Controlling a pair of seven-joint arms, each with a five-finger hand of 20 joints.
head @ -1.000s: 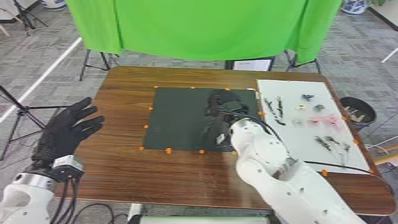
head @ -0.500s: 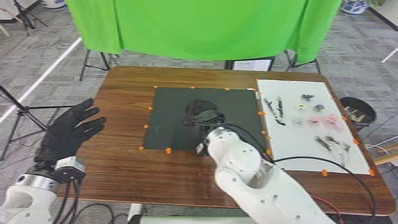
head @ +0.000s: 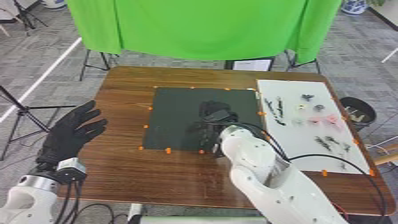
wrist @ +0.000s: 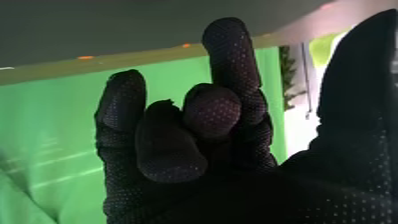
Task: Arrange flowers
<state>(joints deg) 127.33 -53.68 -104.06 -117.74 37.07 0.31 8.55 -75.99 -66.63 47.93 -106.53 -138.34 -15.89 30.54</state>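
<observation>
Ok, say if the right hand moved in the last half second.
Yes, the right hand has shifted right over the dark mat, toward the white sheet.

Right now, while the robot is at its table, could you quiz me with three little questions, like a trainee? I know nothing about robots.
1. True or false: the robot's right hand is at the dark mat.
2. Which hand is nearer the pink pieces?
a) the left hand
b) the right hand
3. Fill in the colour: the pink pieces lie on a ____ sheet, and a ____ cloth hangs beyond the brown wooden table.

Key: 1 true; 2 b; 3 white, green.
</observation>
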